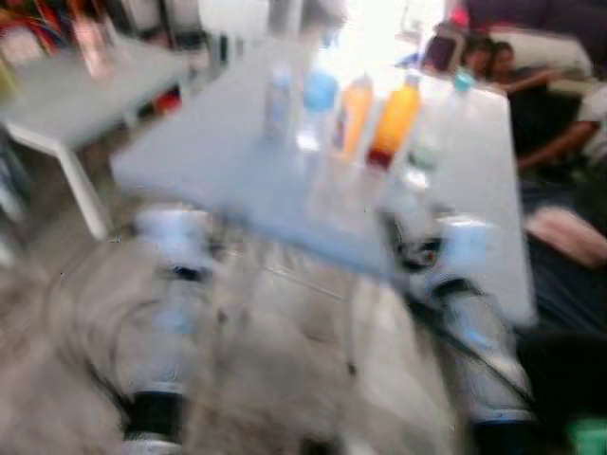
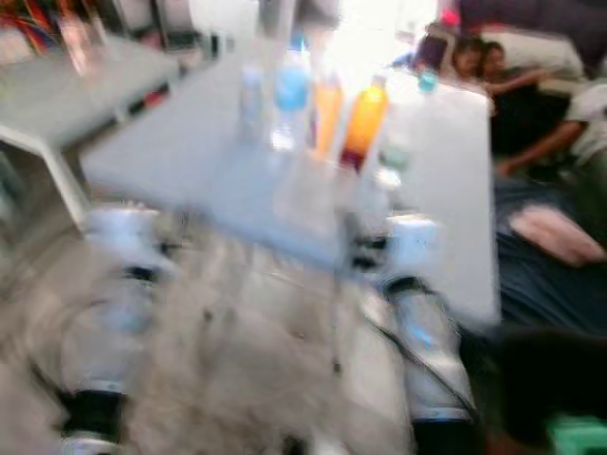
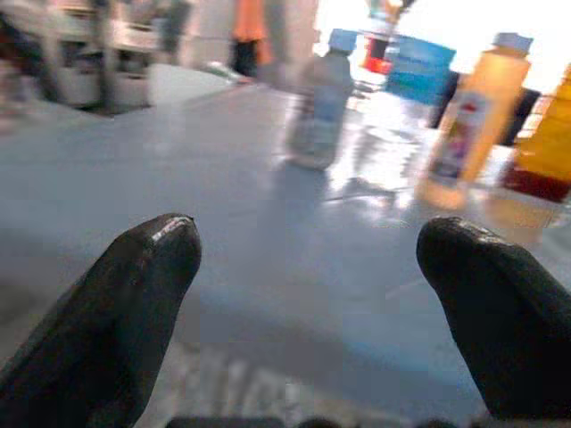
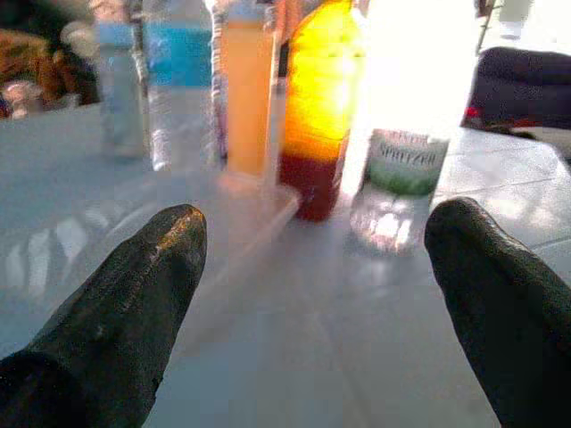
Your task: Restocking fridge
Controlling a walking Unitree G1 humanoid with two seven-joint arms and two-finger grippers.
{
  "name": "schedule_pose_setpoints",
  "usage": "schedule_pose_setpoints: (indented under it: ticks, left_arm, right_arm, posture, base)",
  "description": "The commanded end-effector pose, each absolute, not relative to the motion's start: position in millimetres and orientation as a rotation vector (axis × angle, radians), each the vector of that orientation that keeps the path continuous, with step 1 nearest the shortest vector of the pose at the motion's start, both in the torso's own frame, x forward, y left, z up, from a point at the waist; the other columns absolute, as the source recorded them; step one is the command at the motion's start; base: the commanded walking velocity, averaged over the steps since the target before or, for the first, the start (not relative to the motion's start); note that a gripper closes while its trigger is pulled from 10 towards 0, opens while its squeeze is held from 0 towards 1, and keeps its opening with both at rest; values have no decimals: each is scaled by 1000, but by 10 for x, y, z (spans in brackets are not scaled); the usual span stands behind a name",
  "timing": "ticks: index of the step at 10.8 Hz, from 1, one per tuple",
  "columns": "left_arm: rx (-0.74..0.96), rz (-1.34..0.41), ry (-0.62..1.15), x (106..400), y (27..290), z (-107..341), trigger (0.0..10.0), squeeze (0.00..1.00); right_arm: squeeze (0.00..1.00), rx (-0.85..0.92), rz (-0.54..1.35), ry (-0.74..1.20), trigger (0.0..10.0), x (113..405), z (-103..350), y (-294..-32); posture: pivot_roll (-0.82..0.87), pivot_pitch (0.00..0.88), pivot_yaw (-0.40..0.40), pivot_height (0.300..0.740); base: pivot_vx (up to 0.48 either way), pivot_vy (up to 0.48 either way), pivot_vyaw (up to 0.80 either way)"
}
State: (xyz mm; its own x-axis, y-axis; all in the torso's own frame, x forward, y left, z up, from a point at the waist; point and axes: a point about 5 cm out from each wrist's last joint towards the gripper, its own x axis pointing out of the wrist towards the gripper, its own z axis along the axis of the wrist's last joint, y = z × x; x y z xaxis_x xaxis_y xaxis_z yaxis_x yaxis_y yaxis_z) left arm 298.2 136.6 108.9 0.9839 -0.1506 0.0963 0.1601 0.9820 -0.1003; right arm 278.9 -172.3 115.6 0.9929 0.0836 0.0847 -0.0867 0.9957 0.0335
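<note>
Both grippers, left gripper (image 3: pixel 308 294) and right gripper (image 4: pixel 312 294), gape open and empty; 5 bottles (image 4: pixel 317 107) stand ahead on the table (image 3: pixel 178 178), none picked up yet.

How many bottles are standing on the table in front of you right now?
5, in a row on the white table: small clear bottle, blue-labelled water bottle, pale orange bottle, orange-and-red bottle, then green-labelled clear bottle. Blur may hide others.
</note>
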Motion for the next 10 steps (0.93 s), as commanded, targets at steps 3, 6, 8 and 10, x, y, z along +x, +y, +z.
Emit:
schedule_pose_setpoints:
  ticks: [3,6,8,10]
  left_arm:
    - [-85,-129,-81,2970,1477,1066,10000,0]
    - [-76,-142,-92,2968,1460,1085,10000,0]
    - [-74,-143,-91,2972,1464,1085,10000,0]
    - [-77,-149,-92,2965,1458,1078,10000,0]
  right_arm:
    - [0,51,99,-97,10000,2812,1191,-1653]
    - [0,33,70,-96,10000,2815,1183,-1678]
    - [0,16,37,-99,10000,2810,1190,-1713]
    - [0,-90,24,-122,10000,2813,1211,-1748]
  posture:
    - [56,58,-96,740]
    - [59,60,-94,740]
    - [59,61,-92,740]
    - [59,56,-95,740]
  base:
    - [344,335,0]
    - [0,0,0]
    - [0,0,-216]
    - [0,0,-800]
